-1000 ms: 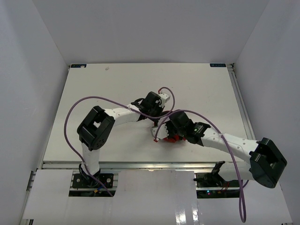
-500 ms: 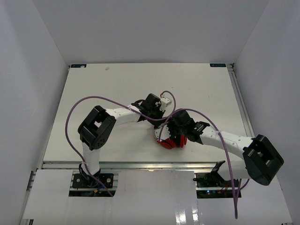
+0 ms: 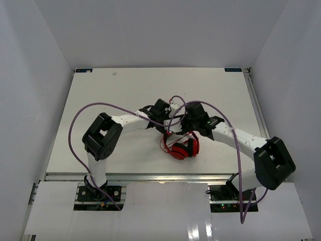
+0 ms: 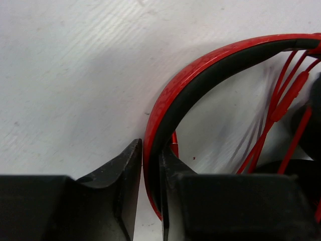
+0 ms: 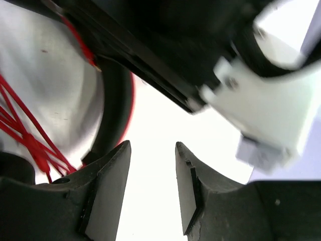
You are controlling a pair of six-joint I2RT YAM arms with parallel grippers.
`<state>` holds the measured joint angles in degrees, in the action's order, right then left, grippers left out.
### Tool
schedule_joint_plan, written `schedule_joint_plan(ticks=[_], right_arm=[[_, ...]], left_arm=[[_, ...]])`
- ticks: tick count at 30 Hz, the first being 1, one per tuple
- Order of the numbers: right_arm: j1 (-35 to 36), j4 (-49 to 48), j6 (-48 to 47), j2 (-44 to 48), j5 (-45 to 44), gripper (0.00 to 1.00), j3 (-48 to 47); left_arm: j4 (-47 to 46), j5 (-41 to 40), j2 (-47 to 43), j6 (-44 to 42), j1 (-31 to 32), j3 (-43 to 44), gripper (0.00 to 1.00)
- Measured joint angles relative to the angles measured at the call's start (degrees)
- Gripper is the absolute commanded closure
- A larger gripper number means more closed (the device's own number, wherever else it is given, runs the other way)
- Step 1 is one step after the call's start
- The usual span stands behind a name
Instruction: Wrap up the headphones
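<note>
1. The red over-ear headphones with black padding [image 3: 183, 149] lie flat on the white table [image 3: 100, 100], just nearward of the table's centre.
2. Their ear cups sit side by side across the table's width. The red-black headband [image 4: 210, 60] seems to arch toward the table's far edge, though the arms hide its top.
3. The left gripper [image 4: 150, 170] is opening around the headband.
4. The right gripper [image 5: 153, 186] stands slightly parted with nothing between its fingers.
5. The thin red cord [image 4: 281, 100] crosses inside the arch.

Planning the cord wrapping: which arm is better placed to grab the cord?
Right. The left gripper is still around the headband, just opening; the right gripper is open, empty and close by, so likely free to take the cord.
</note>
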<state>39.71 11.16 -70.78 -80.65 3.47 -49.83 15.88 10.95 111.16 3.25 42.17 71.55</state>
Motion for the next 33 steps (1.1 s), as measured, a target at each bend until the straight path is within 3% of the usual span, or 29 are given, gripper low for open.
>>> schedule_joint_plan(ticks=[4,6,10,13,16,19,22,25,28,33], right_arm=[[-1.3,1.5,2.2,-1.1,0.7,0.50,-4.3],[-1.4,2.3,3.1,-1.0,1.5,0.44,-5.3],[-2.2,5.3,4.9,0.6,5.1,0.34,-6.3],[-3.4,7.5,6.3,3.1,7.6,0.25,-6.8],[-6.2,9.0,8.8,6.2,10.5,0.10,-7.0],[-12.6,9.5,14.8,8.9,15.5,0.10,-7.0],[-22.3,8.3,27.0,10.6,20.4,0.10,-6.7],[-29.5,5.0,41.3,12.1,18.1,0.10,-4.5],[-32.2,3.6,51.6,14.1,14.7,0.10,-1.1],[-33.2,1.4,60.1,21.4,10.9,0.10,5.3]], left_arm=[[3.2,0.7,0.2,1.3,-3.1,2.8,0.36],[4.3,1.5,0.2,1.8,-5.1,4.9,0.22],[5.0,2.1,0.2,2.3,-7.9,8.3,0.10],[6.3,2.3,0.2,2.2,-9.1,10.4,0.08],[7.2,2.8,0.2,2.1,-9.4,12.1,0.07],[7.8,3.4,-0.3,2.1,-10.1,12.6,0.07],[8.3,3.8,-2.8,2.6,-11.1,11.8,0.05],[4.1,5.1,-12.6,4.9,-12.4,2.8,0.02],[-1.1,7.8,-28.7,9.0,-13.2,-9.4,0.02],[-12.8,12.1,-52.5,16.0,-12.7,-27.3,0.02]])
